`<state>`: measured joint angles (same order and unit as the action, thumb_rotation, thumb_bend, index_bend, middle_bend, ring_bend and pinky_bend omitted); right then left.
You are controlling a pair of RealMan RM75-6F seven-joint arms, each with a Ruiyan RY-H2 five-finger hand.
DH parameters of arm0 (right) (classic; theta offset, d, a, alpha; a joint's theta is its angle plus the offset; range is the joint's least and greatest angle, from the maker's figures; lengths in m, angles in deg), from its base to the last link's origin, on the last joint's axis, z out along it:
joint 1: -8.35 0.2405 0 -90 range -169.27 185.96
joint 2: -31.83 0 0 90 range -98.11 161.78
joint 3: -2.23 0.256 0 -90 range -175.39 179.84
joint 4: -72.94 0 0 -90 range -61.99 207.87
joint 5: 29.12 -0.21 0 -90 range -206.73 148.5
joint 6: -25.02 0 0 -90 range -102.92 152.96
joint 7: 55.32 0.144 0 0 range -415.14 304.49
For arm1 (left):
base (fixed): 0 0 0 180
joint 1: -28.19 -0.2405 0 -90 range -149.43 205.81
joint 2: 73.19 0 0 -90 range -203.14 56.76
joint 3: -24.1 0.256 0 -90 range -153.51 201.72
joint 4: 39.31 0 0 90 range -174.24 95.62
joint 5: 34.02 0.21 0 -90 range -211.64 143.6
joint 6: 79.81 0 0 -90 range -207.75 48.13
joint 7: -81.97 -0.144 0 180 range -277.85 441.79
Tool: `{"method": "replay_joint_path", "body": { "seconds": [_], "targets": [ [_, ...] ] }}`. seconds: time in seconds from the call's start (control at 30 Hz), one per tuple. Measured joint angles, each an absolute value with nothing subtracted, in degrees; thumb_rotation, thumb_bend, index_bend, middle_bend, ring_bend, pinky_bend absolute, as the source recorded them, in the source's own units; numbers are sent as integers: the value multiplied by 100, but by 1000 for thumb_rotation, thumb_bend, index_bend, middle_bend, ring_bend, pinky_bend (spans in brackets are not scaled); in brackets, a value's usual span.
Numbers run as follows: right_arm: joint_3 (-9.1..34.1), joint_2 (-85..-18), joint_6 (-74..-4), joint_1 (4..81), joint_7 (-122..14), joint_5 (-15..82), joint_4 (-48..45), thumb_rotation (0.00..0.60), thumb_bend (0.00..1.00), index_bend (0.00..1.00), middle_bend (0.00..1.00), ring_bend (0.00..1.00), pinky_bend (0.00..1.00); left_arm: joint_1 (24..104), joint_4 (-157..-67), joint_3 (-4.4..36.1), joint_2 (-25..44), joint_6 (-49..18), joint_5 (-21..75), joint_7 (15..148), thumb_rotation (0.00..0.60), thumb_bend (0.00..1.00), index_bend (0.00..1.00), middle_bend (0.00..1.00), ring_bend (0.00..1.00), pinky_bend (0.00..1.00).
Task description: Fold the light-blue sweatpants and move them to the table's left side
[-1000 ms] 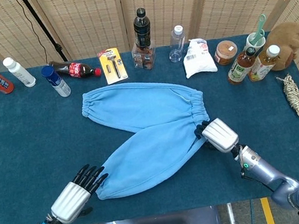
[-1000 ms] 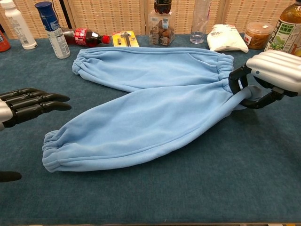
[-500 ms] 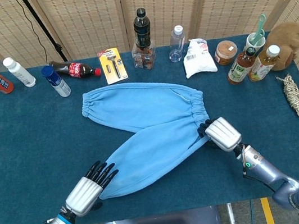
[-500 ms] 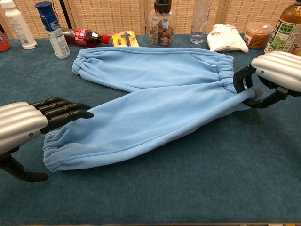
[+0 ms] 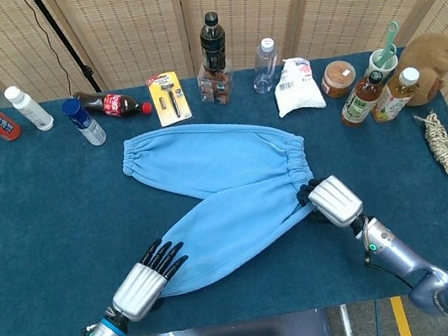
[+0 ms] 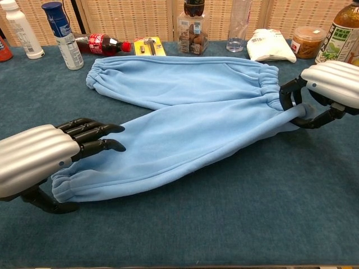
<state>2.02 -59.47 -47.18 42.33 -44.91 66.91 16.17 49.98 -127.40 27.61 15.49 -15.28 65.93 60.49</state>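
Step judged as grasp set-up for the first fold; the near leg is being taken at both ends, nothing folded yet.

Left hand [image 6: 42, 159] is placed over the near leg's cuff [image 6: 64, 188]; its fingers [image 6: 92, 136] are stretched out and slightly spread on top of the cloth, thumb low beside the cuff edge; no closed pinch is seen, so the cuff is judged touched, not held.

Right hand [image 6: 325, 92] is curled at the waistband corner [image 6: 283, 112]; cloth is drawn taut into its pinch there.

Sweatpants [image 5: 219, 190] lie flat mid-table, legs splayed in a V, cuffs pointing toward the table's left side, waistband to the right.

Next move is judged to call for the left fingers closing on the cuff, then the near leg being lifted by both hands and laid over the far leg [image 5: 197, 159].

Bottles and jars stand along the far edge, well apart from the cloth.
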Motion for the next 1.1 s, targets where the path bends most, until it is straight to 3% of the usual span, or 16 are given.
{"method": "replay_joint_path", "body": {
  "seconds": [0.2, 0.3, 0.47, 0.7, 1.1],
  "targets": [
    [202, -5948, -4715, 4231, -4455, 6678, 1638, 600, 640, 652, 538, 531, 707, 5044, -12663, 2767, 1672, -1463, 6595, 6098, 600, 436, 439, 274, 305, 480],
    [200, -5943, -4717, 4232, -4425, 6679, 1637, 600, 640, 652, 538, 531, 707, 5050, -12627, 2771, 1719, -1376, 6606, 6172, 600, 510, 500, 335, 368, 527],
    [196, -5929, -4696, 4233, -4372, 6662, 1611, 600, 639, 652, 538, 532, 708, 5053, -12565, 2740, 1781, -1218, 6622, 6266, 600, 540, 622, 441, 456, 591],
    [280, -5845, -4541, 4254, -4172, 6487, 1361, 600, 642, 653, 540, 534, 708, 5090, -12456, 2536, 1797, -724, 6704, 6711, 600, 543, 718, 522, 519, 619],
    [670, -5619, -3953, 4448, -4366, 5903, 829, 600, 645, 653, 540, 534, 708, 5426, -12649, 1922, 1608, -714, 6359, 6677, 600, 548, 788, 578, 562, 628]
  ]
}}
